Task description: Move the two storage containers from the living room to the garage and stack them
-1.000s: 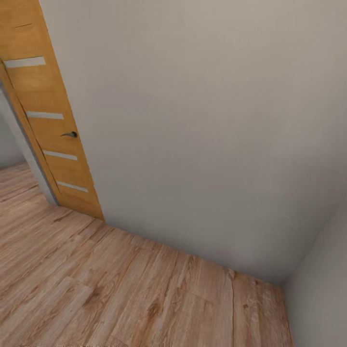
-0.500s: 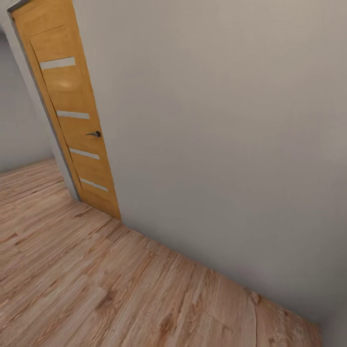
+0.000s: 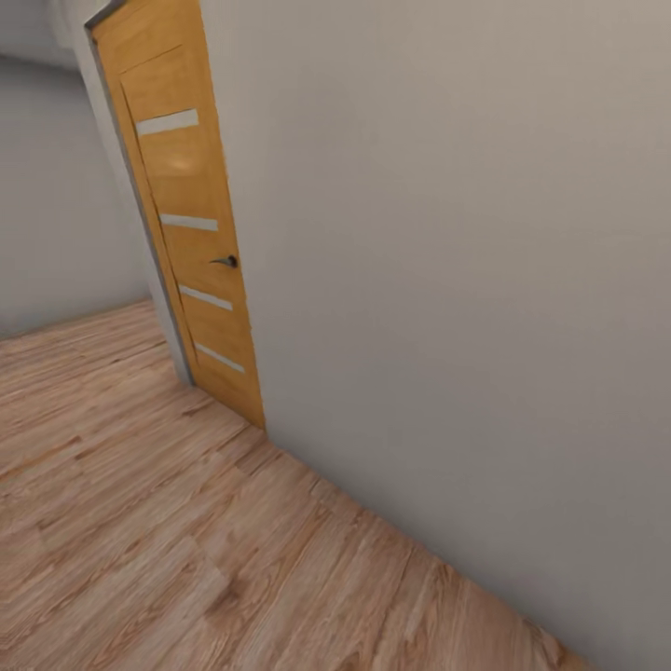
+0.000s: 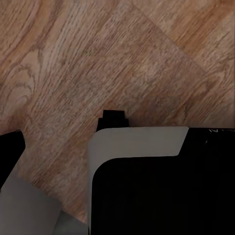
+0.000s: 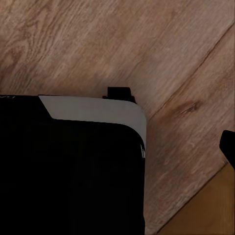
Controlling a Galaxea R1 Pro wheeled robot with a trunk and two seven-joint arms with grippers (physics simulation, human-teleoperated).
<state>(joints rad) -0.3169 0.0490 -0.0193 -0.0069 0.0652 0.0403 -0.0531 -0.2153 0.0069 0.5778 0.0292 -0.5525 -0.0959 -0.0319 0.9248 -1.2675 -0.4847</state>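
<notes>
Facing a bare wall (image 3: 447,280) and door (image 3: 191,242) over wood floor (image 3: 140,522); no bins about. Grippers' opening I cannot tell. Bins likely light, stiff; grip the rims.

Plain beige wall (image 3: 447,280), orange wooden door (image 3: 191,242) with pale slats, light wood plank floor (image 3: 168,540)
</notes>
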